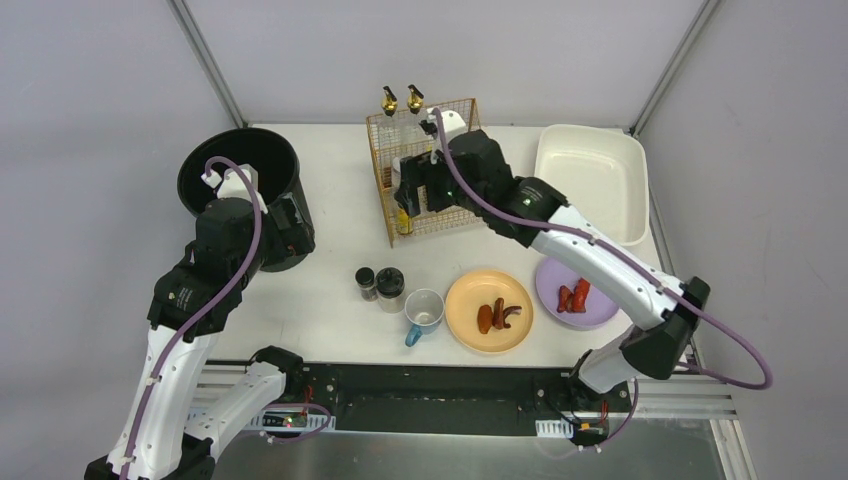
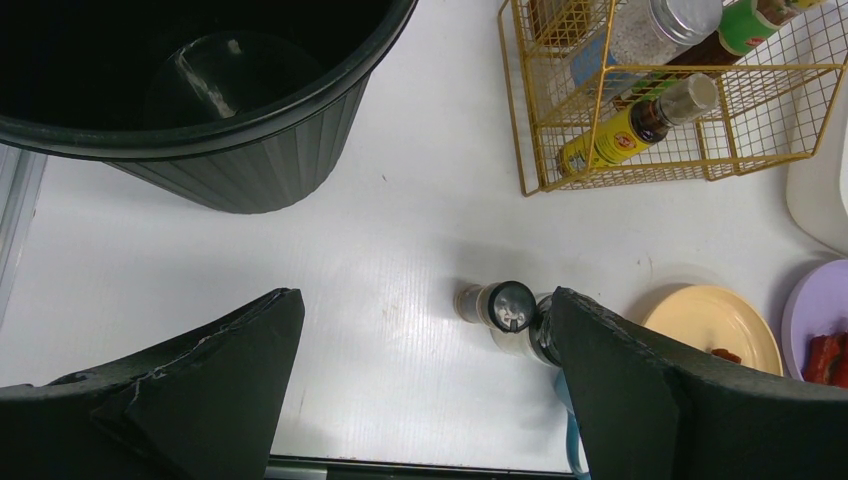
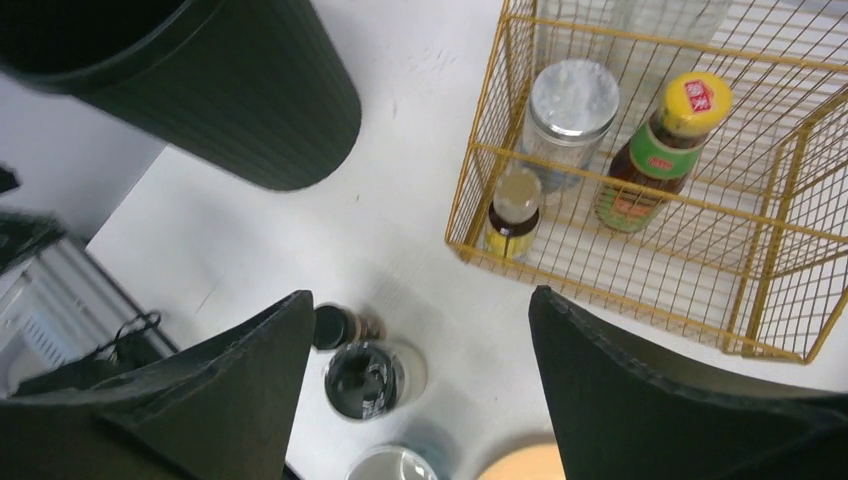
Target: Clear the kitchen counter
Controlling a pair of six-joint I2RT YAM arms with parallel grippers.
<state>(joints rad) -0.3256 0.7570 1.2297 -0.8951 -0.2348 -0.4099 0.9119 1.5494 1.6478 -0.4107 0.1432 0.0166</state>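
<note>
The white kitchen counter [image 1: 330, 300] holds two dark-lidded spice jars [image 1: 367, 283] [image 1: 390, 288], a white mug with a blue handle [image 1: 424, 312], a yellow plate [image 1: 460, 300] with sausage pieces and a purple plate [image 1: 550, 275] with red food. My left gripper [image 1: 288, 225] hangs beside the black bin [image 1: 240, 170]; it is open and empty [image 2: 422, 300], with the jars [image 2: 510, 305] by its right finger. My right gripper [image 1: 410, 195] is open and empty [image 3: 420, 295] above the front left part of the gold wire rack [image 1: 385, 150], the jars [image 3: 365, 380] in front of it.
The rack [image 3: 480, 150] holds several bottles and a jar. A cream tub [image 1: 590, 175] stands at the back right. A black rail [image 1: 420, 385] runs along the counter's front edge. Frame posts rise at both back corners.
</note>
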